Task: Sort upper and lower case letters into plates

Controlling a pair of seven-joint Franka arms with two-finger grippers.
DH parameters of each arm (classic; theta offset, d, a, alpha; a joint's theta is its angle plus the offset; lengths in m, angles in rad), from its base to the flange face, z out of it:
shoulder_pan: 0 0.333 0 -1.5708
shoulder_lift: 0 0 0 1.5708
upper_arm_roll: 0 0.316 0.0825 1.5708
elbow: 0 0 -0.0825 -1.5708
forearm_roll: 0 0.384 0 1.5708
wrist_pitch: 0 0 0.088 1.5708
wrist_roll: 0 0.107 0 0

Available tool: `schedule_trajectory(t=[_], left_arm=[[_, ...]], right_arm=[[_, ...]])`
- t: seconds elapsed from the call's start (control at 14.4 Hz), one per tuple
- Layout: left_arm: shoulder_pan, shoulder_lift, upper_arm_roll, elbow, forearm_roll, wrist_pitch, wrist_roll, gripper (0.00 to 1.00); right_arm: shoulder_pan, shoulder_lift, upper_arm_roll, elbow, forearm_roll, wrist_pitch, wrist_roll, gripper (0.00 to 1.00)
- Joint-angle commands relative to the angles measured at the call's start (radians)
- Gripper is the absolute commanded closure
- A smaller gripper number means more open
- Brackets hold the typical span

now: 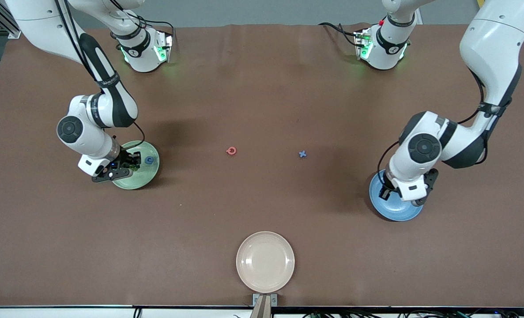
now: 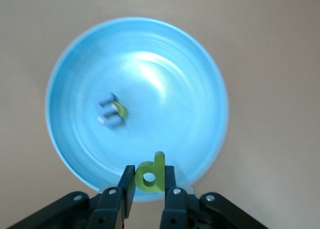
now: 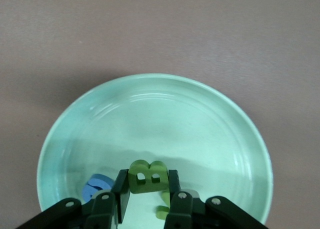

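Note:
My left gripper [image 2: 149, 175] is shut on a green lowercase d [image 2: 151, 175] and holds it over the edge of the blue plate [image 2: 170, 69]. A blue letter [image 2: 109, 114] and a green letter [image 2: 120, 109] lie in that plate. My right gripper [image 3: 148, 183] is shut on a green capital B [image 3: 147, 176] over the pale green plate [image 3: 200, 124]. A blue letter [image 3: 95, 185] and another green letter [image 3: 162, 212] lie in it. In the front view the left gripper [image 1: 402, 196] is over the blue plate [image 1: 390, 212]. The right gripper [image 1: 127, 164] is over the green plate [image 1: 133, 181].
A red letter [image 1: 231, 151] and a blue x-shaped letter [image 1: 303, 153] lie on the brown table between the two plates. A cream-beige plate [image 1: 265, 261] with nothing in it sits nearest the front camera, at the table's edge.

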Motion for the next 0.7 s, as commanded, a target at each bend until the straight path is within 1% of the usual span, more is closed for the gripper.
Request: schedule_trajectory(t=[0.0, 0.07, 0.14, 0.21, 0.28, 0.49, 0.56, 0.63], left_arm=[[0.045, -0.024, -0.006, -0.058, 0.015, 0.0, 0.059, 0.99], [0.065, -0.022, -0.006, -0.063, 0.015, 0.001, 0.068, 0.99], [0.07, -0.019, -0.006, -0.063, 0.015, 0.003, 0.073, 0.99], [0.074, -0.018, -0.006, -0.064, 0.015, 0.004, 0.077, 0.99], [0.09, -0.016, -0.006, -0.067, 0.016, 0.011, 0.079, 0.99], [0.099, 0.004, -0.006, -0.068, 0.03, 0.032, 0.085, 0.99], [0.101, 0.008, -0.004, -0.066, 0.03, 0.034, 0.085, 0.99], [0.105, 0.017, -0.003, -0.066, 0.03, 0.037, 0.085, 0.97]], right_arm=[[0.005, 0.011, 0.009, -0.014, -0.008, 0.03, 0.0, 0.99], [0.007, 0.011, 0.009, -0.014, -0.008, 0.03, 0.002, 0.98], [0.007, 0.016, 0.009, -0.012, -0.008, 0.029, 0.002, 0.91], [0.007, 0.017, 0.009, -0.011, -0.006, 0.029, 0.003, 0.6], [0.006, 0.017, 0.009, -0.009, -0.005, 0.027, 0.005, 0.01], [0.01, 0.013, 0.01, 0.001, 0.001, 0.013, 0.029, 0.0], [0.028, 0.004, 0.012, 0.001, 0.004, -0.002, 0.099, 0.0], [0.07, -0.009, 0.018, 0.006, 0.004, -0.032, 0.208, 0.0]])
